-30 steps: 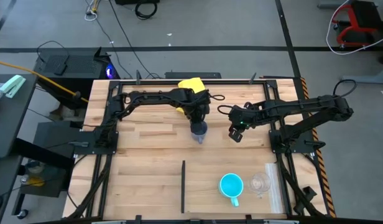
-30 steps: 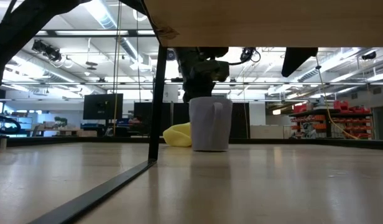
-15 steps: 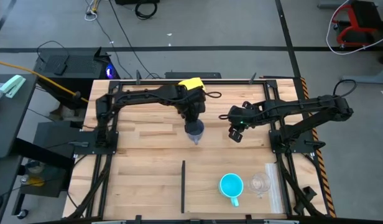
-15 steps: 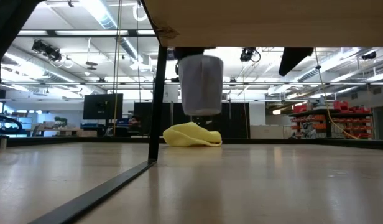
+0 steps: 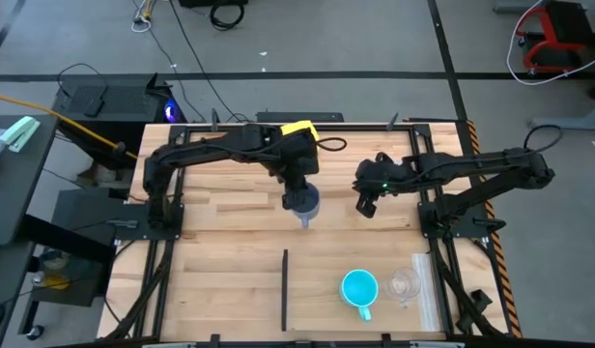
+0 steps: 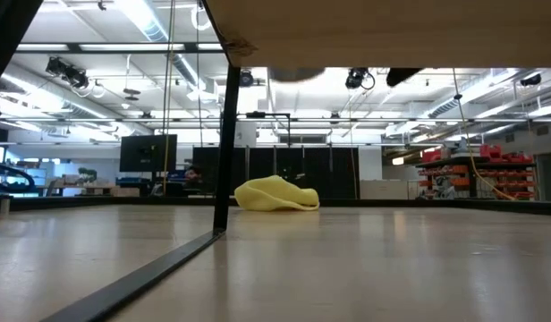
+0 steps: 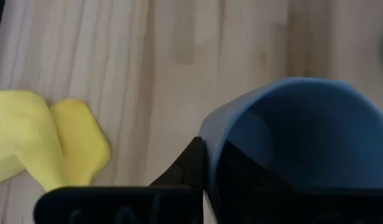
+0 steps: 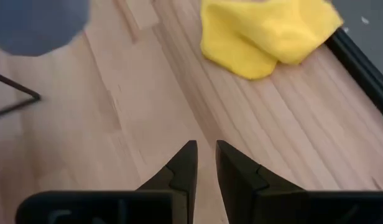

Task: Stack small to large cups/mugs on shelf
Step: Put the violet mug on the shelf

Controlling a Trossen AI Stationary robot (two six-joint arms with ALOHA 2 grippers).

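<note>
From above, I see my left gripper (image 5: 301,196) at the middle of the frame, holding the grey mug (image 5: 304,205). My right gripper (image 5: 364,206) hangs right of it. The cyan mug (image 5: 359,288) and clear cup (image 5: 404,284) sit lower right.

Down low, the yellow cloth (image 6: 275,193) lies at the middle.

My left wrist shows a finger (image 7: 190,165) against the mug's wall.

My right wrist shows fingers (image 8: 182,168) nearly together, holding nothing.

Materials and surfaces on the table

The table (image 5: 220,242) is pale wood in glued strips, smooth with a soft sheen. The yellow cloth (image 8: 266,31) is soft, matt fabric. The grey-blue mug (image 7: 297,143) looks matt and smooth. The cyan mug (image 5: 359,288) looks glossy; the small cup (image 5: 404,283) is clear.
</note>
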